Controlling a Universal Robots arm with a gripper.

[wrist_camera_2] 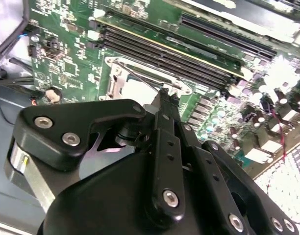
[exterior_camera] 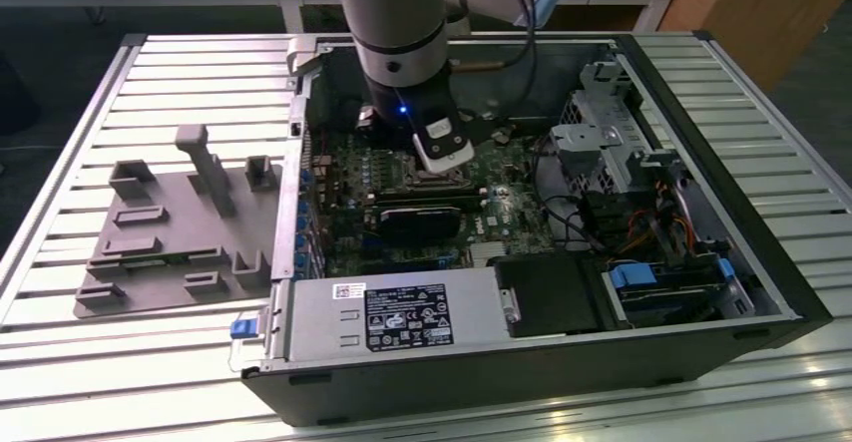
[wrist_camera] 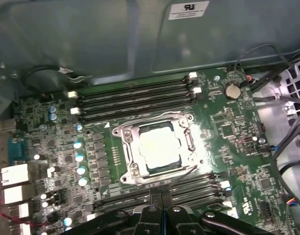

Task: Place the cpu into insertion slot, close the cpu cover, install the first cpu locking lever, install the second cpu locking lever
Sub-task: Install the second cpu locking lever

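Tool [wrist_camera: 162, 209]: fingers [wrist_camera_2: 165, 115] pressed together, holding nothing, tips poised just above the board at the socket's edge, beside the memory slots [wrist_camera: 140, 100]. Cpu [wrist_camera: 160, 147]: seated flat in the slot [wrist_camera: 121, 155], its pale metal top showing through the window of the cover [wrist_camera: 157, 126], which lies down over it; a thin wire lever [wrist_camera: 182, 175] runs along one side. Case [exterior_camera: 533, 362]: open on the slatted worktop [exterior_camera: 107, 362], with a grey fixture [exterior_camera: 174, 232] at the exterior view's left.
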